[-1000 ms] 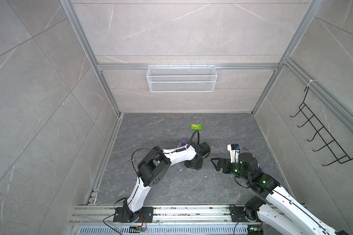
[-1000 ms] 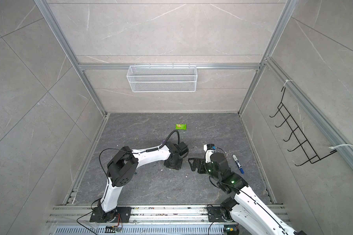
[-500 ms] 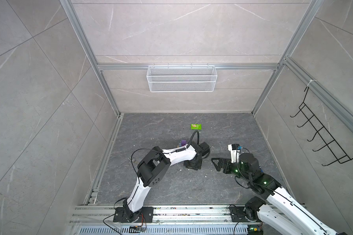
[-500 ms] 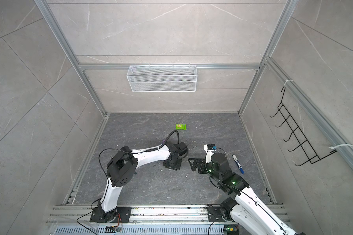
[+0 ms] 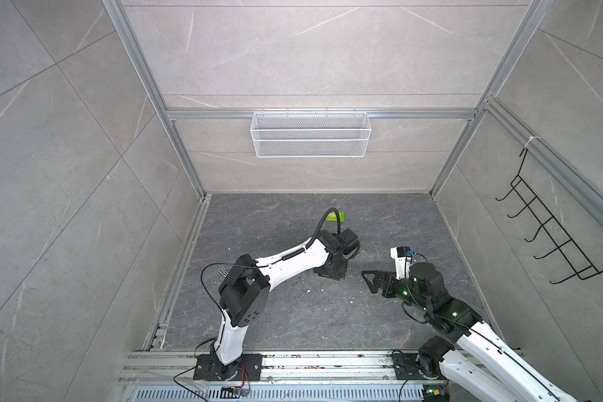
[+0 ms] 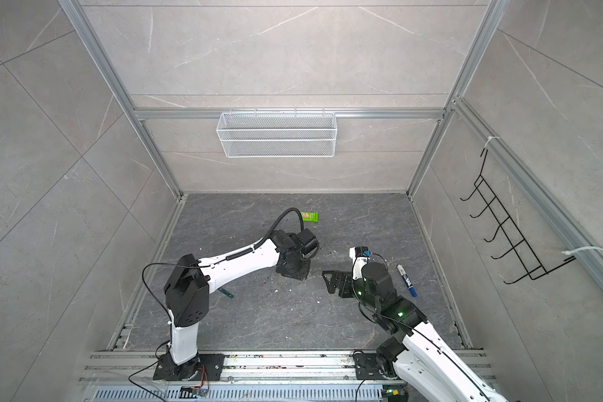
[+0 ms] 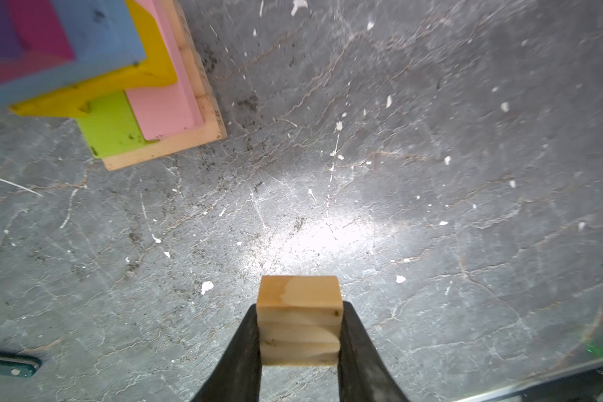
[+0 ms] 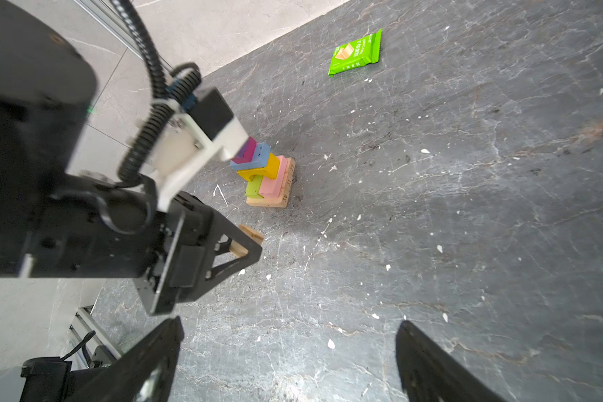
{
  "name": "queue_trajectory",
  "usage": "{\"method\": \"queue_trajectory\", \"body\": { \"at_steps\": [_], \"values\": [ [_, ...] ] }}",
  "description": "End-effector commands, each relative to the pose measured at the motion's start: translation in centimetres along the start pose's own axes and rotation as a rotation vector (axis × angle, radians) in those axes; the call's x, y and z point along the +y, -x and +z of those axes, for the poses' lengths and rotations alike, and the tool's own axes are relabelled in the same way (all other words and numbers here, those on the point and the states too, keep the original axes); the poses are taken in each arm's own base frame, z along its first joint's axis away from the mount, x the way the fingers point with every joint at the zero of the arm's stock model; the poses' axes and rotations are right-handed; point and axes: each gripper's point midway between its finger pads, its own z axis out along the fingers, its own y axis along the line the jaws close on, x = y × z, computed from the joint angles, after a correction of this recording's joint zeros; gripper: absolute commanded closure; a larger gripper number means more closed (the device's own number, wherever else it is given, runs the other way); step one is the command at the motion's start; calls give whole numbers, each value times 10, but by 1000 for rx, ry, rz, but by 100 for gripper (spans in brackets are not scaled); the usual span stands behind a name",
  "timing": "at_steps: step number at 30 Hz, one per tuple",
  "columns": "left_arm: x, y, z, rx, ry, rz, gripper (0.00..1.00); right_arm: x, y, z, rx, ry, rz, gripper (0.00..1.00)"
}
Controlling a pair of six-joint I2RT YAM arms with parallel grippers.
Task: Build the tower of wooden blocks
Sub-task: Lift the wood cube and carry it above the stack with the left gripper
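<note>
A small tan wood cube [image 7: 299, 323] sits between the black fingers of my left gripper [image 7: 300, 306], which is shut on it well above the grey floor. The same cube [image 8: 249, 236] shows in the right wrist view at the left gripper's tip. Close beside it stands the tower [image 8: 268, 177]: a tan base, then lime, pink, yellow, light blue and magenta blocks [image 7: 119, 87]. In both top views the left wrist [image 5: 331, 271] hides the cube and the tower. My right gripper [image 8: 289, 325] stands open and empty to the right [image 5: 368, 278], pointing at the left one.
A green snack packet [image 6: 308, 216] lies behind the left arm. A blue marker [image 6: 406, 280] lies right of the right arm, and a thin teal stick [image 6: 226, 293] by the left forearm. A wire basket [image 5: 310, 134] hangs on the back wall, a hook rack [image 5: 554, 236] on the right wall.
My right arm stays almost where it was in the top views; my left arm has lifted the cube.
</note>
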Motion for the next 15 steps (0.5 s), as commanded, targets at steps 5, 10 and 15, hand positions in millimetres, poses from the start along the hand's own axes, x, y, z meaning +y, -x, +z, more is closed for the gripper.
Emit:
{"method": "queue_trajectory", "body": {
  "at_steps": [5, 10, 15],
  "values": [
    [29, 21, -43, -69, -8, -11, 84, 4, -4, 0, 25, 17, -21, 3],
    [44, 31, -55, -92, -1, -10, 84, 6, -4, 2, 35, 27, -19, 3],
    [58, 46, -64, -116, -2, -17, 84, 6, -4, 3, 35, 29, -14, 3]
  ]
}}
